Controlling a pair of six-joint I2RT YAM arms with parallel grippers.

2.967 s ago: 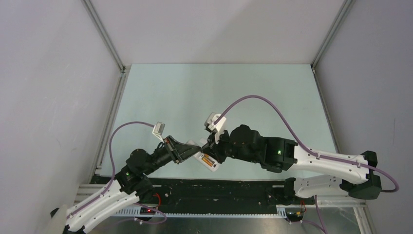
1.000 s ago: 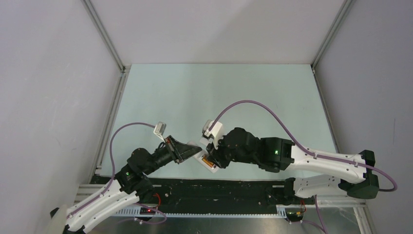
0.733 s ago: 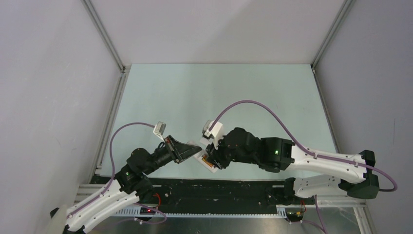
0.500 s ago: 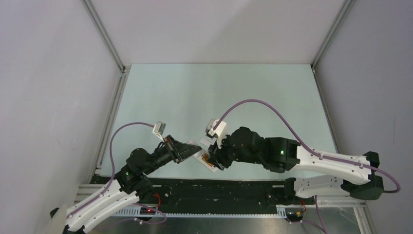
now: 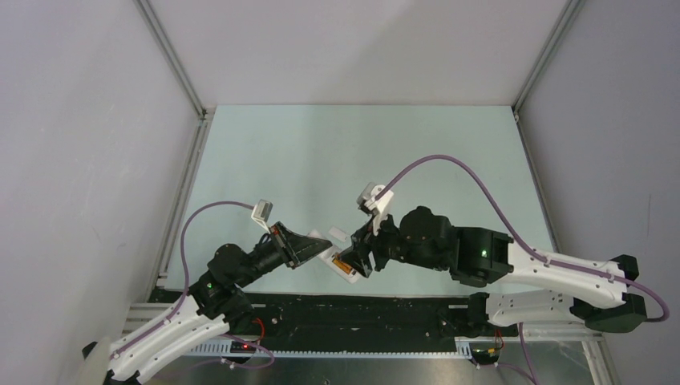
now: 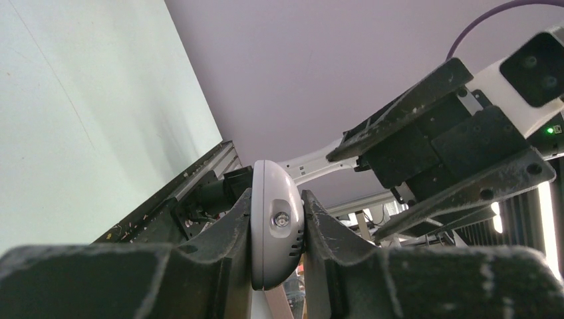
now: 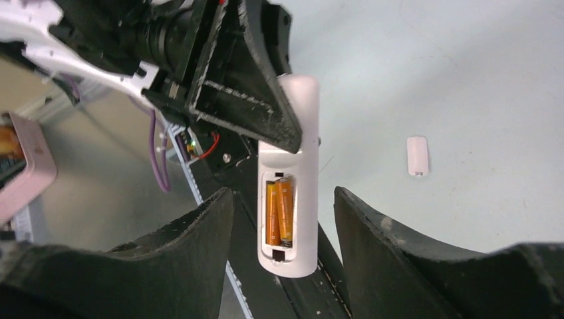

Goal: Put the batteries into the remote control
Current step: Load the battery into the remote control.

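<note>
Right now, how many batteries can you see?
2. The first battery and the second battery lie side by side in the open recess of the remote. No others show, though one could be hidden.

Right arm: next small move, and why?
Probably reach the right gripper back to the remote to press the tilted battery into place: both orange batteries sit in the slim white remote's uncovered recess, left gripper holds it, right jaws open, empty.
</note>
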